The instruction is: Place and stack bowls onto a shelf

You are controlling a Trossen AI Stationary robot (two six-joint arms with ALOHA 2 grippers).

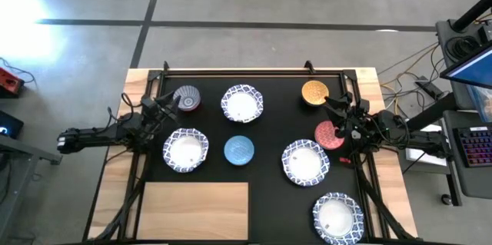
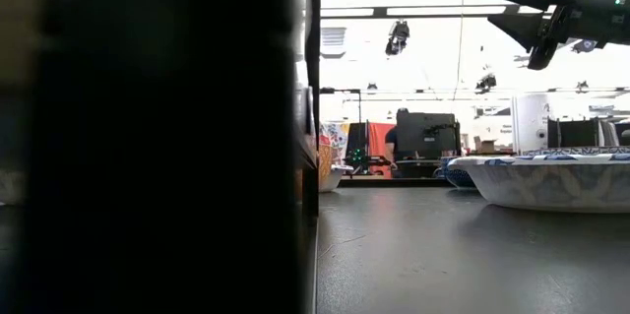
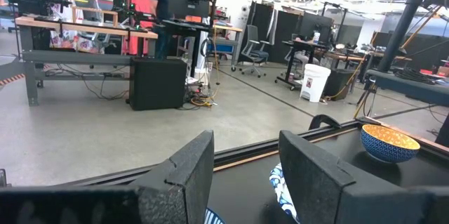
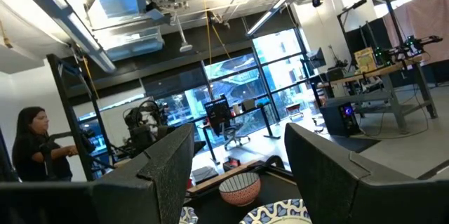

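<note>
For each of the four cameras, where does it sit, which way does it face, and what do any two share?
High: overhead, looking down on the mat, both arms and the shelf.
Low: table height, half blocked; one arm overhead.
Left wrist: past the open left gripper toward the yellow bowl, also in the high view.
Right wrist: past the open right gripper into the room.

We can read no text, label, brand, number or sign in any of the views. The bowls carry only patterns, not lettering. The screens and posters in the room behind the worktop are too small and blurred for us to make out any words.
</note>
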